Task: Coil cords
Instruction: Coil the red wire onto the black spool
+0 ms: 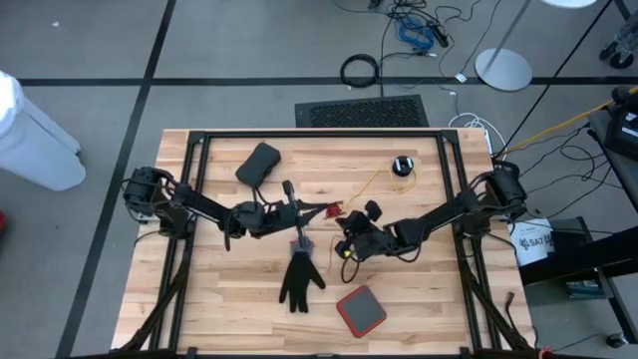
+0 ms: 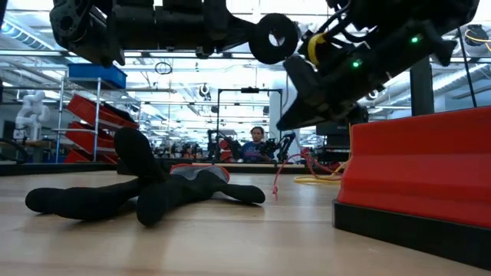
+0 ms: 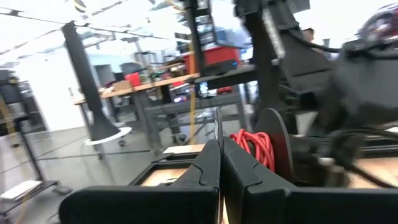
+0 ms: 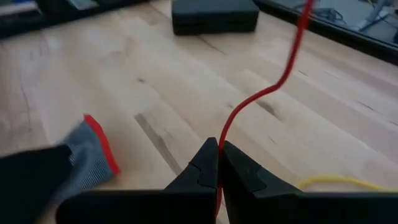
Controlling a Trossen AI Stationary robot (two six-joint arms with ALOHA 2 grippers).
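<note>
A thin red cord (image 4: 273, 87) runs up from my right gripper (image 4: 219, 149), which is shut on it just above the table's middle (image 1: 348, 247). My left gripper (image 3: 219, 146), shut as well, hovers left of it (image 1: 321, 210), level with a small coil of red cord (image 3: 252, 146) just beyond its tips. A yellow cord (image 1: 374, 182) lies slack on the wood, leading from a black round puck (image 1: 402, 165) toward my right gripper; a bend of the yellow cord (image 4: 336, 180) shows beside the right fingers. My left gripper has the thin side of the red cord's spool between its shut fingertips and rising past them. The fingers point roughly level toward the table's right. My right gripper pinches the red cord (image 4: 222, 134) between its two fingertips, coming from the table's right and slanting down. The cord lies along the fingers and climbs away from them in a loose curve, clear of the wood.
A black glove (image 1: 299, 279) with a grey, red-edged cuff (image 4: 87, 155) lies near the middle front. A red and black box (image 1: 361, 309) sits at the near right, and a black case (image 1: 257, 163) at the far left. A black frame (image 1: 319, 134) rims the table.
</note>
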